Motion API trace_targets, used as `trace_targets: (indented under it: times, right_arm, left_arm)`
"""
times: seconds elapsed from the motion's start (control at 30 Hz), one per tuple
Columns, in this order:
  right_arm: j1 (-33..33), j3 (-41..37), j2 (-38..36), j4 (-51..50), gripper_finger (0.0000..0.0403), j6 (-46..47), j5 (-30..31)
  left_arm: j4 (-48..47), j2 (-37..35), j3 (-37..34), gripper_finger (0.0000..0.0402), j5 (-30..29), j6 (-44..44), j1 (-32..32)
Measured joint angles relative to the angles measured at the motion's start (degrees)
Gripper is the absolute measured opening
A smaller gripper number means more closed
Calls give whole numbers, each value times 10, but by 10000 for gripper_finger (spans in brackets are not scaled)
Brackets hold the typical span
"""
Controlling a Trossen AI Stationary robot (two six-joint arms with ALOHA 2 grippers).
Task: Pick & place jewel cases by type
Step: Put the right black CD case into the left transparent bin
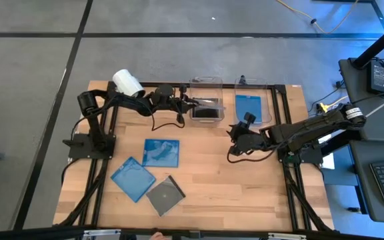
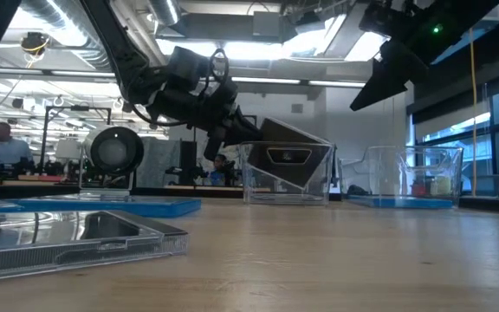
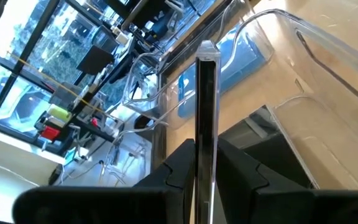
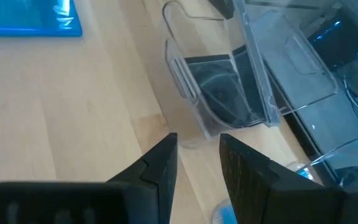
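The left gripper [image 3: 205, 177] had its fingers [image 3: 178, 168] closed on one edge of a thin dark grey plastic jewel case [image 3: 206, 106], which stood on edge between them. In the high view the left gripper [image 1: 184, 101] reached over the rim of the left clear plastic rectangular bin [image 1: 205, 100], and in the low view the held case [image 2: 293, 156] was tilted, leaning into that bin [image 2: 286, 173] and partly inside it. A dark case [image 4: 219, 93] already lay in the bin's bottom. To complete this placement well, the case would best be lowered until its free edge rests against the bin wall or on the case below, the fingers parting only after that, so that the case slides flat rather than tipping out over the rim. The withdrawal should run straight back along the case's plane to avoid dragging it. The right gripper [image 1: 242, 137] waited above the wooden surface [image 1: 245, 187] near the right clear bin [image 1: 251, 103], its fingers [image 4: 160, 162] slightly apart and holding nothing. That bin held one translucent blue square case [image 1: 249, 108]. Two more blue cases [image 1: 161, 152] [image 1: 133, 178] and one dark grey case [image 1: 165, 195] remained on the surface for later sorting.
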Motion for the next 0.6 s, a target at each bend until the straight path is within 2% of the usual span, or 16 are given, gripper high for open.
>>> trace_targets:
  times: [0.17, 0.43, 0.6]
  right_arm:
    - [0, 0, 0, 0, 123, -2, -7]
    - [0, 0, 0, 0, 123, -3, -7]
    - [0, 0, 0, 0, 123, -3, -7]
  left_arm:
    - [0, 0, 0, 66, 3, 1, 0]
    - [0, 0, 0, 114, 3, 16, 0]
    - [12, 0, 0, 128, -31, 35, -1]
